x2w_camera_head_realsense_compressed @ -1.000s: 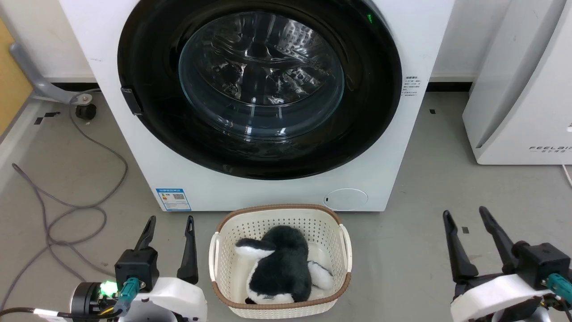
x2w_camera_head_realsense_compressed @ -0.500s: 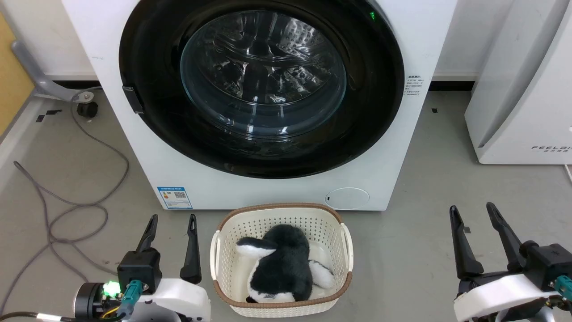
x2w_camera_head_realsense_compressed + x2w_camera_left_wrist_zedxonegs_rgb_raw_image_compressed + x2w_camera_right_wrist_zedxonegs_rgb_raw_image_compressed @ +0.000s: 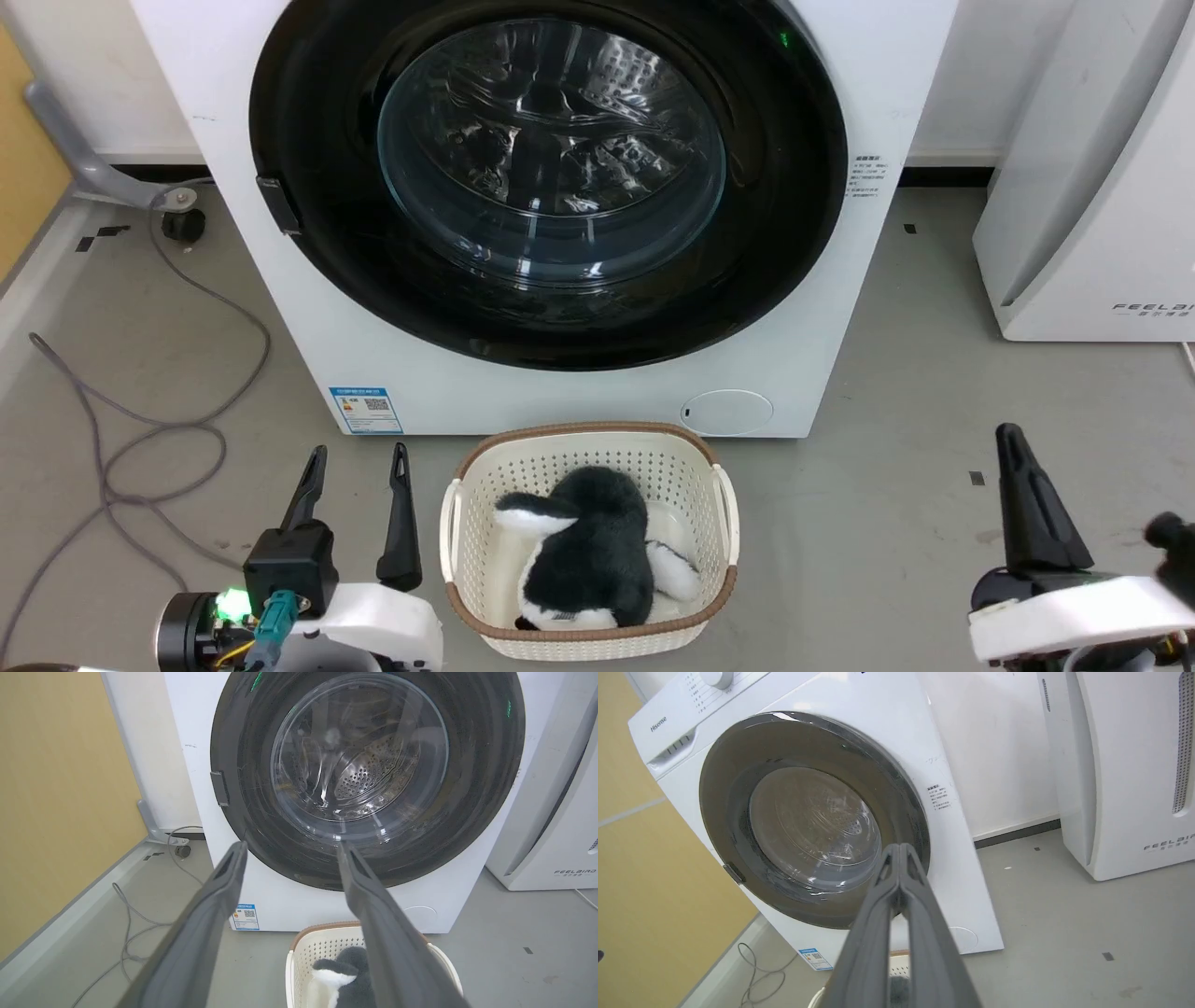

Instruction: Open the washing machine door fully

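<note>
**A:** Head view first. How do the pincers stand?

**B:** The left gripper (image 3: 359,450) has its two dark fingers spread wide with nothing between them. The right gripper (image 3: 1013,443) has its fingers pressed together into one spike and grips nothing.

**A:** And the washing machine door?

**B:** The washing machine door (image 3: 317,187) lies closed against the front of the washing machine (image 3: 560,401). It is ahead of both grippers and well apart from them. On the floor between the grippers sits a cream basket (image 3: 588,434) holding a black-and-white plush toy (image 3: 588,551), nearer the left gripper than the right. A grey cable (image 3: 187,429) trails on the floor on the left gripper's outer side.

**A:** Left wrist view?

**B:** The spread fingers frame the door's lower rim without reaching it. A small dark latch tab (image 3: 219,788) on the door's edge sits beyond the left-hand fingertip. The basket shows low down, partly behind the right-hand finger.

**A:** Right wrist view?

**B:** The fingers meet at the tip and are empty. The closed door lies beyond them and mostly to their left, and the tip lines up with its lower right rim. A white slanted appliance (image 3: 1125,765) stands off to the gripper's right.
</note>
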Motion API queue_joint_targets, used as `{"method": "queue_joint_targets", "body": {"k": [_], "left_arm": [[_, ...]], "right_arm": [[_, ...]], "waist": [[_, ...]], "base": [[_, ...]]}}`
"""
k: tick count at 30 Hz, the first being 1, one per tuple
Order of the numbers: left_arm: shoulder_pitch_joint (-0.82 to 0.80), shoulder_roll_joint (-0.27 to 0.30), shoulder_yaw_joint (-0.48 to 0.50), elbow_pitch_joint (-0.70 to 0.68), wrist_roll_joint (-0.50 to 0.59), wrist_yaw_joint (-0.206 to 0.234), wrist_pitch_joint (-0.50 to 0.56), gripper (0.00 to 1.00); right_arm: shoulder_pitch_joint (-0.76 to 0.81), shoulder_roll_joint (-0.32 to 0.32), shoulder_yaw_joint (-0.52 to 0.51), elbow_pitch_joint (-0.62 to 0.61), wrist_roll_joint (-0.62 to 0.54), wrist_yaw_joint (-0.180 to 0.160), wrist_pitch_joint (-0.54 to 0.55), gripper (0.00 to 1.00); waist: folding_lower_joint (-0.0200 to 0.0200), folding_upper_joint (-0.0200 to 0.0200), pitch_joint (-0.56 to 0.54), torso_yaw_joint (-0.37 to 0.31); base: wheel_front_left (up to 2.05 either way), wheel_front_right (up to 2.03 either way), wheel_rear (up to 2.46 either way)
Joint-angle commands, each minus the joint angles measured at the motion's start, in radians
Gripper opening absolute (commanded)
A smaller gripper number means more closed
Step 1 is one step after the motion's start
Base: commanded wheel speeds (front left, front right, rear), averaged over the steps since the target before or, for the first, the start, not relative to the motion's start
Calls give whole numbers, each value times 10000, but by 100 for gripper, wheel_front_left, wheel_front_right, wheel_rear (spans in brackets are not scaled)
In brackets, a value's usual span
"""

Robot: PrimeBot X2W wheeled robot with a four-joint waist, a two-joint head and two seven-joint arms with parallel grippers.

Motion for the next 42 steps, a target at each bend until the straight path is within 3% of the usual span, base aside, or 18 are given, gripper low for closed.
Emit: {"method": "queue_joint_targets", "body": {"k": [1,13,20,33,42], "left_arm": [[-97,7,-56,44,-85,86,-127,100],[-152,7,-154,33,-165,258,-356,100],[-311,8,-261,31,-226,370,-523,100],[-703,8,-398,8,-286,527,-774,100],[-1119,9,-509,-71,-256,586,-962,100]], "right_arm": [[-203,2,-51,75,1023,5,-117,0],[-470,3,83,464,5335,5,-308,0],[-949,3,-489,977,7776,5,436,0],[-2575,-355,-1236,2132,9007,6,1078,0],[-4227,-967,-1614,3186,9732,6,1294,0]], "waist": [[0,0,11,9],[0,0,135,73],[0,0,401,198],[0,0,1051,466],[0,0,1711,700]], "base": [[0,0,0],[0,0,0],[0,0,0],[0,0,0],[0,0,0]]}}
